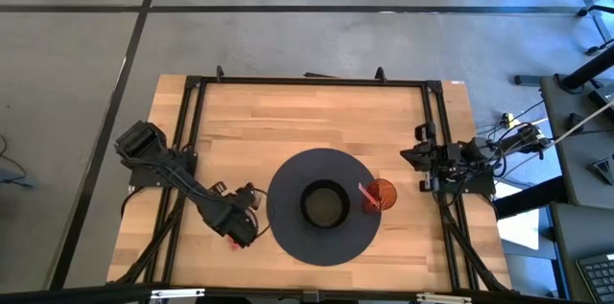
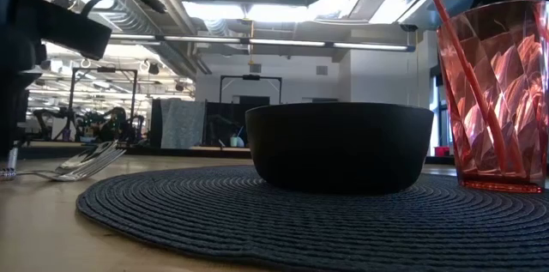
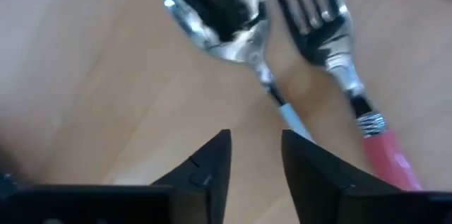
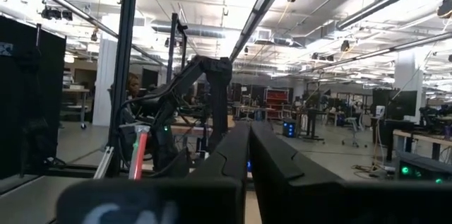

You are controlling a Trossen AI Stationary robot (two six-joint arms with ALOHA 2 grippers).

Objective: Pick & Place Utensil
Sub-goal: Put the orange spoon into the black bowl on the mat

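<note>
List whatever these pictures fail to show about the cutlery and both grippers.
- Silver spoon: left wrist view, its handle runs under the left gripper; its end is hidden.
- Pink-handled fork: tine tips are cut off by the frame edge; handle end is hidden by the left gripper.
- High view: the left arm covers both utensils; only a pink speck shows.
- Right gripper: fingers look closed; high view too small to confirm.
- Black bowl: low view hides its inside.
</note>
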